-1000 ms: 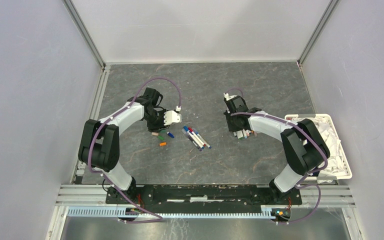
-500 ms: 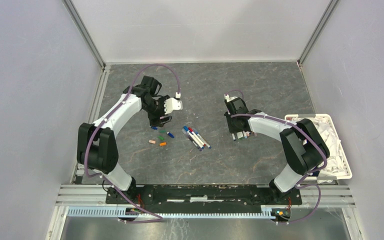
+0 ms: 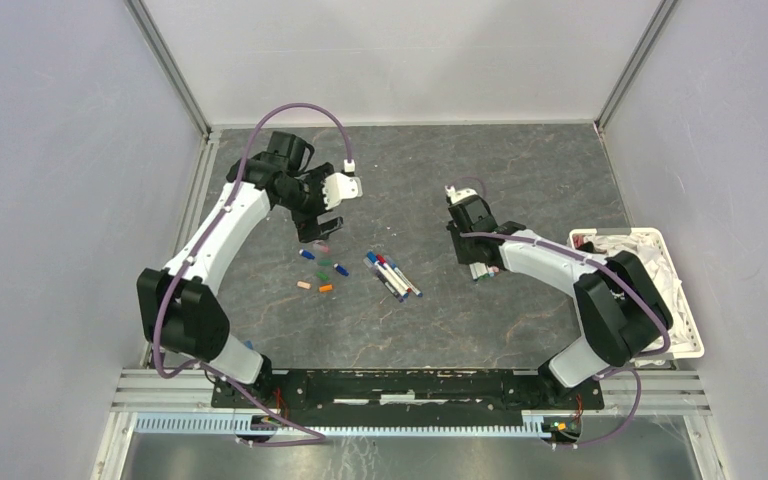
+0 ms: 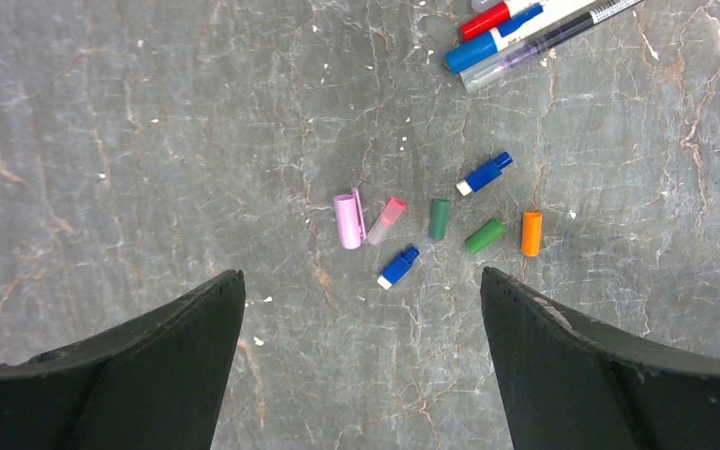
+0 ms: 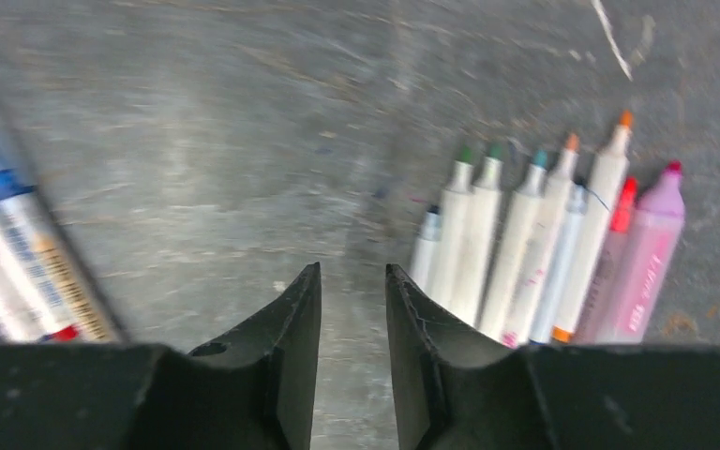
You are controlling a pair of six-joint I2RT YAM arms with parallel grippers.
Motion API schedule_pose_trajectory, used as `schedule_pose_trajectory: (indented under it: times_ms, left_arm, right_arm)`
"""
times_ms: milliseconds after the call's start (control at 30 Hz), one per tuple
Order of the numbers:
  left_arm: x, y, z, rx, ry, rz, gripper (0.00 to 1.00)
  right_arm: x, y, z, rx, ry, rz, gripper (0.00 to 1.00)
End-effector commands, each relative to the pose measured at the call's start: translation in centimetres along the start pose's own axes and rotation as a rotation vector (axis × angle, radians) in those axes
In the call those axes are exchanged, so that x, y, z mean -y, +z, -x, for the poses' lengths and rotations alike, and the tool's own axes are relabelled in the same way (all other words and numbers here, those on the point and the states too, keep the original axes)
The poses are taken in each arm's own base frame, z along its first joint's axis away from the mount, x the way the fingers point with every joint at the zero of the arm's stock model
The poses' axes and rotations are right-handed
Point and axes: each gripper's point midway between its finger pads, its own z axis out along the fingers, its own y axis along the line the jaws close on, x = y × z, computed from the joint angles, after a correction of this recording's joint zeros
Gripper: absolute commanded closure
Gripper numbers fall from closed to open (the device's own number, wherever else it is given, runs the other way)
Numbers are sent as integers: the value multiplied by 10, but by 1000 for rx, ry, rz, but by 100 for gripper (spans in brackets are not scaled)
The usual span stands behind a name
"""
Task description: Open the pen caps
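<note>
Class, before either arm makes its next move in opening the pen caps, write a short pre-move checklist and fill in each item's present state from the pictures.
1. Left gripper empty, jaws wide apart: ok.
2. Right gripper empty, jaws only narrowly apart: ok.
3. Loose caps lie on the table, clear of the left fingers: ok.
4. Uncapped pens lie in a row partly under the right gripper: not ok.
5. All pens opened: not ok; the capped pens wear red and blue caps.
6. Count of capped pens left: cannot tell; they are cropped or blurred in the wrist views.
</note>
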Motion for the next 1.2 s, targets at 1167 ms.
schedule_pose_trajectory:
  times_ms: [1167]
  left_arm:
    - [-27, -99, 55, 247, -65, 279, 0]
  right_arm:
    - [-114, 26, -8, -26, -269, 247, 74]
